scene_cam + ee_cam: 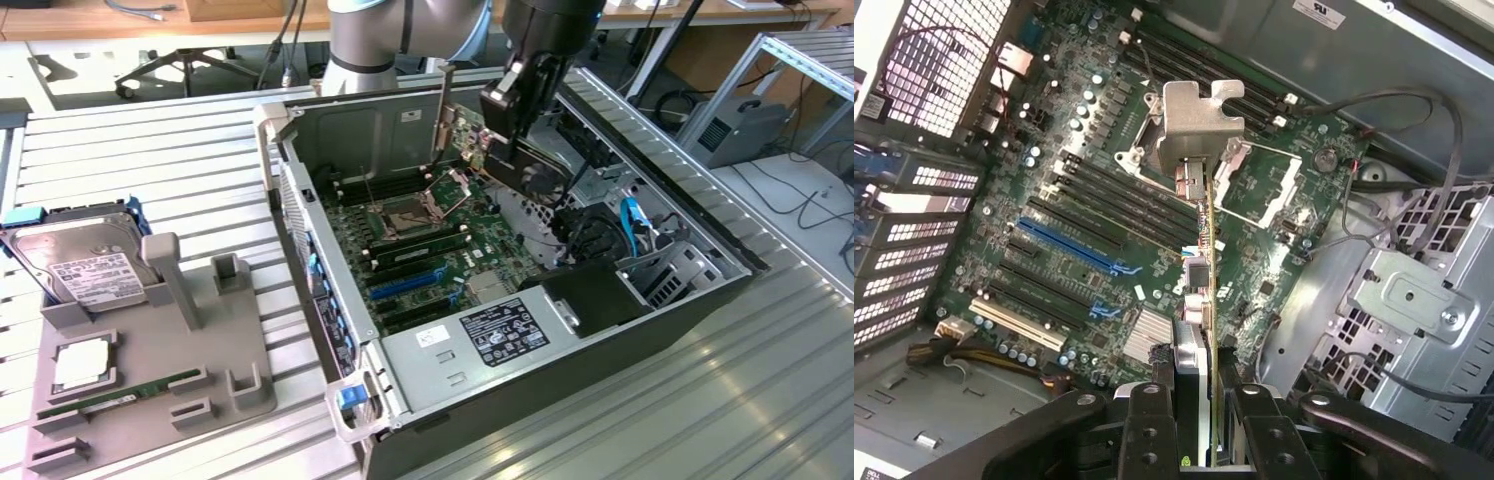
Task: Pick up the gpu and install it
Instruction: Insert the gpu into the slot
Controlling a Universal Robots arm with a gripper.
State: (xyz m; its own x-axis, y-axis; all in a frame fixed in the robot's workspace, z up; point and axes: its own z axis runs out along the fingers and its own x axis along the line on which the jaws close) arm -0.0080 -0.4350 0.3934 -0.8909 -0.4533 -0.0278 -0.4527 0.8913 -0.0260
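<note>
My gripper hangs over the open computer case, shut on the gpu. The card is held on edge, its black cooler face turned toward the exterior camera and its pale metal bracket pointing up toward the case's back wall. In the wrist view the gpu appears edge-on between my two black fingers, with the bracket at its far end. It hovers above the motherboard, beside the blue slot and apart from it.
A grey fixture tray lies at the exterior view's left, holding a silver hard drive, a processor and a green memory stick. Inside the case are drive cages, blue cables and the power supply.
</note>
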